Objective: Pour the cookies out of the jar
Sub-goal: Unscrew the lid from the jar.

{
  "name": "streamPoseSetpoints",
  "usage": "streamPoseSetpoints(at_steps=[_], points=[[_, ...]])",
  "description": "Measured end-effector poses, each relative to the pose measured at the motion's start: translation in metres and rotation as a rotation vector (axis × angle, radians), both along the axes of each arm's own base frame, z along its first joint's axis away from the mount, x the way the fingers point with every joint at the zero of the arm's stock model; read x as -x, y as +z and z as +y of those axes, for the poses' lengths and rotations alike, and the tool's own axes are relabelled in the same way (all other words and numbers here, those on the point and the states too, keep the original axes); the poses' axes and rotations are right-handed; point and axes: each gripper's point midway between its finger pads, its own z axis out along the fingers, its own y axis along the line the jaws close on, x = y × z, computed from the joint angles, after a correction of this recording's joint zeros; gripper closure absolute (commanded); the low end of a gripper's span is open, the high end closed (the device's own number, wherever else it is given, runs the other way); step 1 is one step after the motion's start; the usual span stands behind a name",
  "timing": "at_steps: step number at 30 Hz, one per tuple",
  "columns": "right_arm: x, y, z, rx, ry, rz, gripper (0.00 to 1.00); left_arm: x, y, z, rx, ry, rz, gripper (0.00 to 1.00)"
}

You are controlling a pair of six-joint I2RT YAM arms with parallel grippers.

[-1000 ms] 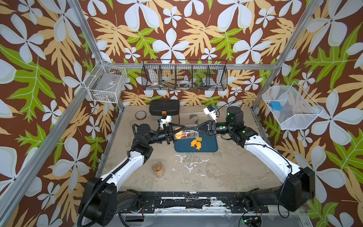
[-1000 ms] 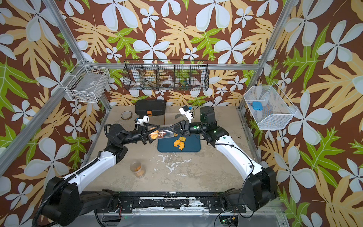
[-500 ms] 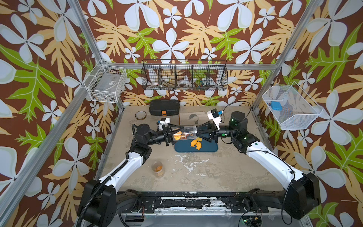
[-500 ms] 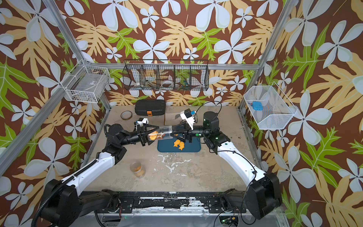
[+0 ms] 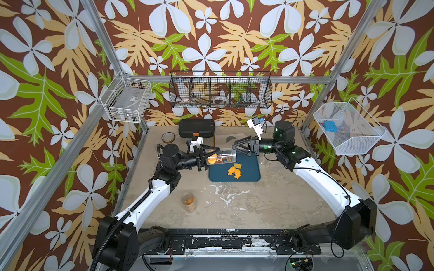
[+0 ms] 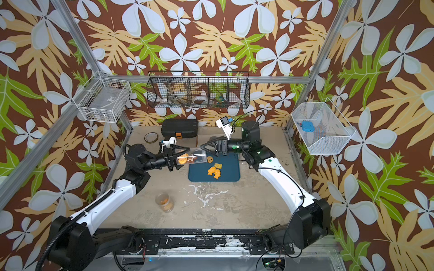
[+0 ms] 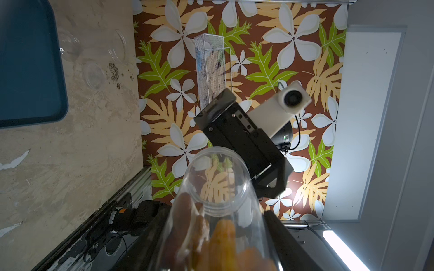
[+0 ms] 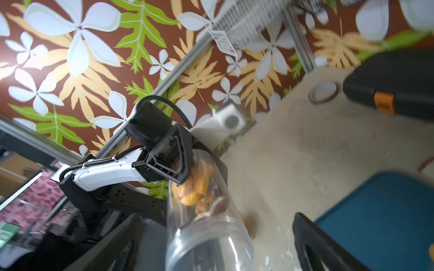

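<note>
A clear jar [image 5: 223,157] [image 6: 196,156] lies on its side in the air over the left edge of the blue tray [image 5: 250,174] [image 6: 229,176]. My left gripper [image 5: 212,158] [image 7: 216,225] is shut on its closed end. Orange and brown cookies [image 7: 223,239] [image 8: 197,185] sit deep in the jar. Two orange fish and a square cracker [image 5: 237,165] lie on the tray, and a brown pretzel [image 6: 209,159] is just below the jar's mouth. My right gripper [image 5: 233,147] [image 8: 211,246] is open, its fingers [image 8: 314,244] wide either side of the mouth.
A second small jar [image 5: 189,202] with cookies stands on the table nearer the front left. A black case [image 5: 196,127] and a roll of tape lie at the back. Wire baskets hang on the walls.
My right gripper was closed at the jar's mouth and has now opened wide. The left gripper still holds the jar, level over the tray as before.
</note>
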Motion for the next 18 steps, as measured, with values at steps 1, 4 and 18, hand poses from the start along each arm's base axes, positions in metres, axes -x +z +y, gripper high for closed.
streamPoseSetpoints(at_steps=[1, 4, 18], points=[[0.005, -0.006, -0.002, 0.005, -0.003, 0.085, 0.0, 0.0, -0.001, 0.0, -0.006, 0.001, -0.007, 0.43], [0.027, -0.009, -0.006, -0.015, 0.017, 0.237, 0.0, 0.0, -0.004, 0.001, -0.013, 0.002, 0.007, 0.43], [0.049, -0.009, 0.006, -0.051, 0.085, 0.423, 0.11, 0.002, 0.001, 0.002, -0.003, 0.003, -0.013, 0.43]])
